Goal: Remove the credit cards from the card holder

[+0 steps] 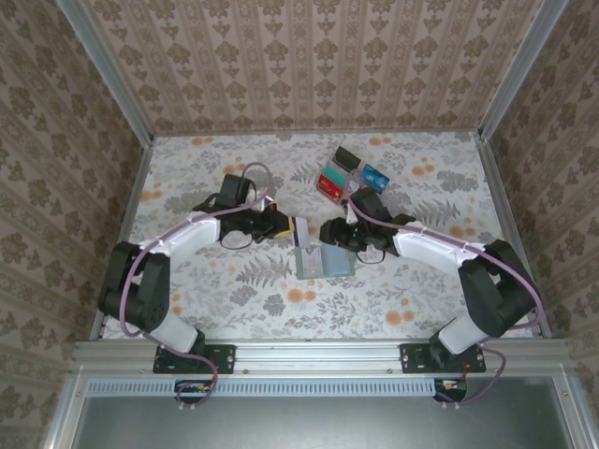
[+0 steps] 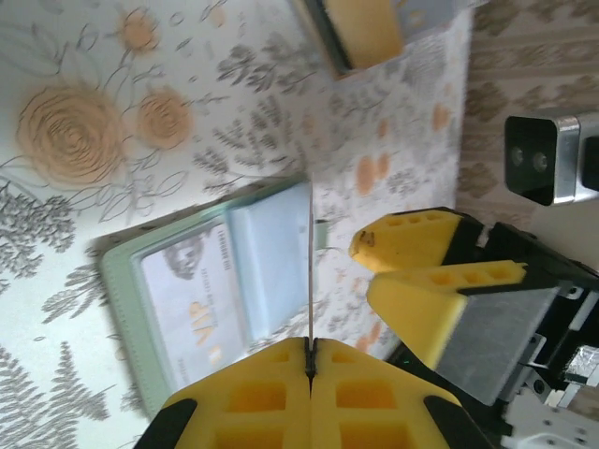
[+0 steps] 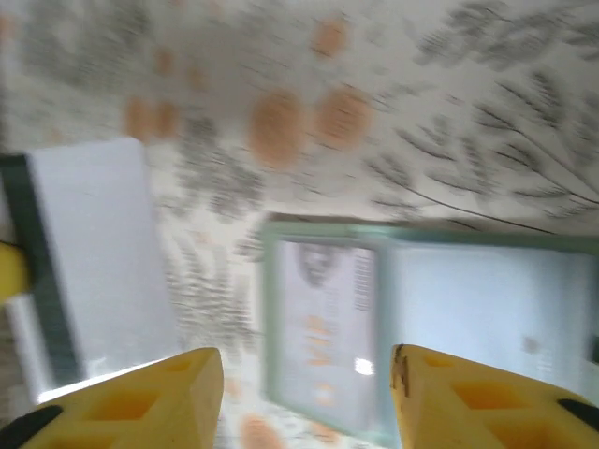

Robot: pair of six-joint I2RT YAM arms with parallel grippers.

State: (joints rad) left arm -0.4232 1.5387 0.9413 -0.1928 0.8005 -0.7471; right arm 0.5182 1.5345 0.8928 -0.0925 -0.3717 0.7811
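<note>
The left gripper (image 1: 284, 224) (image 2: 310, 351) reaches toward the middle of the surface (image 1: 206, 281). Its jaws are pressed together on a whitish card (image 1: 301, 230) (image 3: 94, 253), which the left wrist view shows only as a thin edge-on line (image 2: 310, 262). Just right of it and nearer the near edge, the card holder (image 1: 325, 263) (image 2: 117, 299) (image 3: 487, 299) lies open and flat. A pale card (image 2: 187, 299) (image 3: 328, 318) sits in its pocket, its orange print reading "VIP". The right gripper (image 1: 329, 232) (image 3: 307, 355) hangs over the holder, jaws apart with nothing between them. Loose cards (image 1: 348, 174) lie near the far edge, overlapping, so their count is unclear.
</note>
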